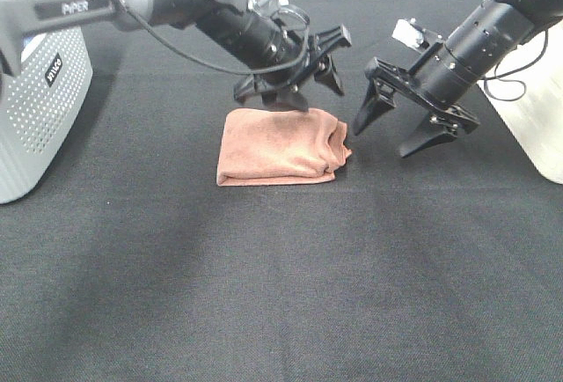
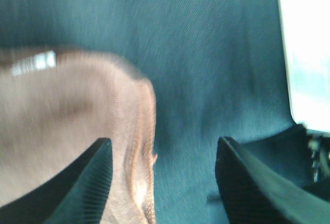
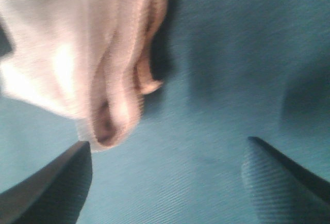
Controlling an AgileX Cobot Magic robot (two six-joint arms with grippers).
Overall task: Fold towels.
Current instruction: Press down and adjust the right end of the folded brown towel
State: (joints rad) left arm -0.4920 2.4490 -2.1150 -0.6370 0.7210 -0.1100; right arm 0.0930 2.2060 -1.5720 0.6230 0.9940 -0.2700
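A folded brown towel (image 1: 280, 146) lies on the black cloth in the middle of the table. My left gripper (image 1: 310, 83) hangs open just above the towel's far edge and holds nothing. My right gripper (image 1: 396, 127) is open and empty, just to the right of the towel's folded end. The left wrist view shows the towel (image 2: 67, 126) under one black finger (image 2: 85, 188), blurred. The right wrist view shows the towel's layered end (image 3: 113, 74) ahead of the spread fingers (image 3: 51, 188).
A grey perforated box (image 1: 35, 109) stands at the left edge of the table. A white box (image 1: 537, 109) stands at the right edge, behind the right arm. The black cloth (image 1: 281, 294) covers the whole table.
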